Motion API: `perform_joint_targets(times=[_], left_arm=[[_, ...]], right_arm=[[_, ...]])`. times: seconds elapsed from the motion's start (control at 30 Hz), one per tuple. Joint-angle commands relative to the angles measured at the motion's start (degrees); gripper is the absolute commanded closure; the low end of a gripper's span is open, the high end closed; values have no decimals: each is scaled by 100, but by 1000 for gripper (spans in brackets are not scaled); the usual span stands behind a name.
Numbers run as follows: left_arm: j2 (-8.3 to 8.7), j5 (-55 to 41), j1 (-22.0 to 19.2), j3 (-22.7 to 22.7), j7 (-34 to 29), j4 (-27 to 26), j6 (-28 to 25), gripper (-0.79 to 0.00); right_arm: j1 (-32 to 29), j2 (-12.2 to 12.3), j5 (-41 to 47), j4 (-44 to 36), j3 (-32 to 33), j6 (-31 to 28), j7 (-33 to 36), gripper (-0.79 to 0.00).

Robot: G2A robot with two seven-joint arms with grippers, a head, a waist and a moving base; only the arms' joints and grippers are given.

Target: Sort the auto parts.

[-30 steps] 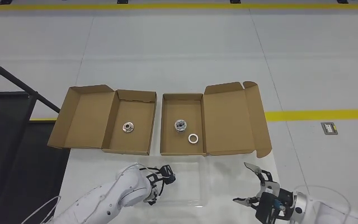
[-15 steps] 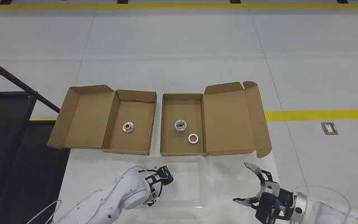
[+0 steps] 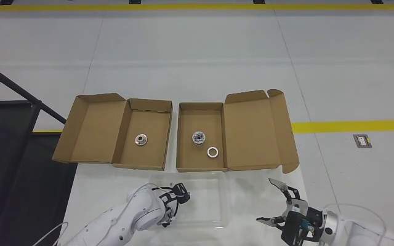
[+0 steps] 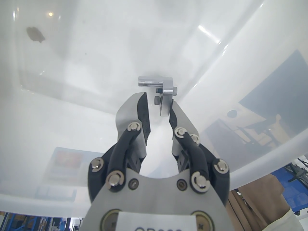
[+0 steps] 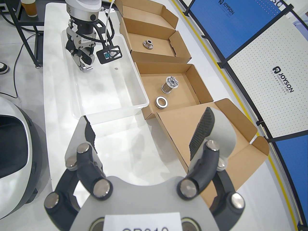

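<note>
White tabletop [image 3: 246, 197], clear bin [image 5: 113, 112] on it, and all the action is inside that bin. Down there the left gripper [image 4: 157, 106] has its jaws part-open, straddling a small L-shaped metal bracket [image 4: 166, 90]. The piece sits right between the fingertips. One flat leg lies along one pad, touching it by the look of it, and there's a visible gap to the other pad, so it isn't clamped yet! That leg runs back along the gripper's own line, and the short bar crosses just beyond the fingertips. A straight squeeze looks like all it needs. Over on the other side the right gripper [image 5: 147, 116] hangs spread wide and empty. It's well apart from the bracket, past the bin's end beside the right-hand box [image 3: 252, 132] flap. The left arm is plainly nearer.
</note>
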Motion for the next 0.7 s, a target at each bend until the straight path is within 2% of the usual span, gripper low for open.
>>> perform_joint_targets(times=[0.0, 0.2, 0.23, 0.47, 0.67], left_arm=[[-25, -2, 6, -9, 20, 54, -27, -200], [-76, 4, 15, -65, 28, 146, -82, -58], [-82, 14, 17, -77, 21, 150, -92, 0], [-69, 9, 53, -282, -83, -32, -157, 0], [118, -175, 264, -847, -224, -758, -321, 0]], right_arm=[[0, 0, 0, 0, 0, 0, 0, -785], [0, 0, 0, 0, 0, 0, 0, -785], [0, 0, 0, 0, 0, 0, 0, -785], [0, 0, 0, 0, 0, 0, 0, -785], [0, 0, 0, 0, 0, 0, 0, -785]])
